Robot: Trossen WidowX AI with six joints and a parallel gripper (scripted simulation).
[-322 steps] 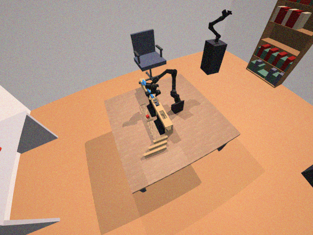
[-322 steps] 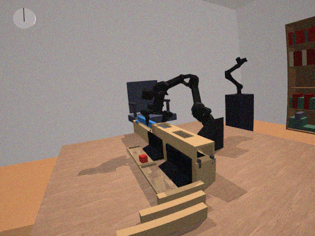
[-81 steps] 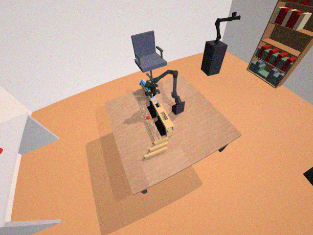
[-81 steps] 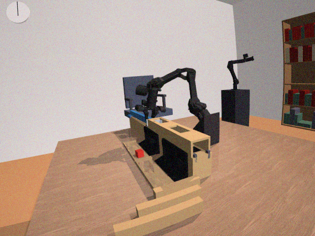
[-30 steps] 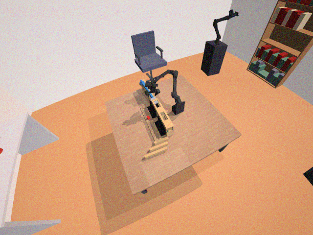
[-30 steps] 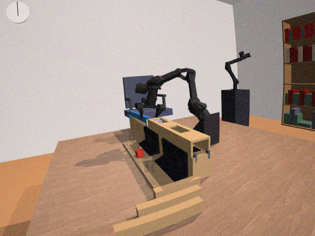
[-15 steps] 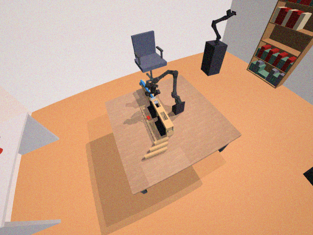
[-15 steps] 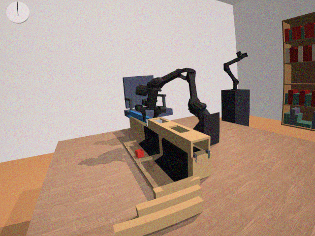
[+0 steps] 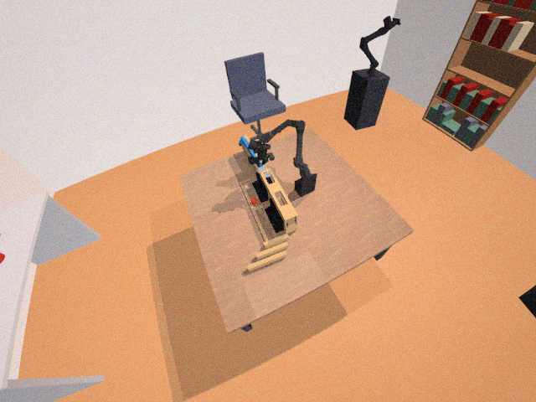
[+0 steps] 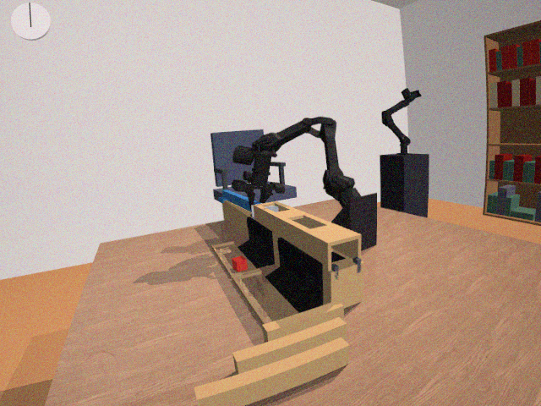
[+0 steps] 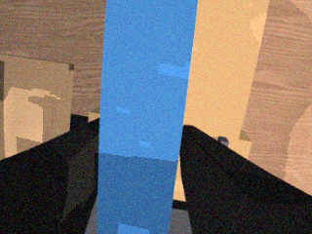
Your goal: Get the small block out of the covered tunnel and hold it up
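The claw (image 9: 261, 162) (image 10: 258, 201) (image 11: 146, 132) is clenched on the blue handle bar (image 9: 246, 146) (image 10: 237, 199) (image 11: 146, 73), one finger at either long side of it. In the wrist view the bar runs nearly straight up and down the frame, so the grip lies across its width and its long axis is left free as the line of travel. In the top view that axis slants from upper left to lower right, into the upper end of the wooden tunnel (image 9: 274, 188) (image 10: 290, 214), where a pale grey piece, probably the sliding cage (image 9: 267, 175) (image 10: 274, 208), shows through the nearer roof opening. The red cube (image 9: 254, 201) (image 10: 239, 263), which I take to be a loose object and not the task's block, lies outside the roofed part, in the low-rimmed tray (image 9: 257, 216) (image 10: 244, 294) along the tunnel's left side; from the claw it is down the frame and slightly left in the top view. If that reading is right, hauling the bar toward the upper left would take the claw away from the cube, but it would slide the cage and its block out of the tunnel, which serves better than letting go.
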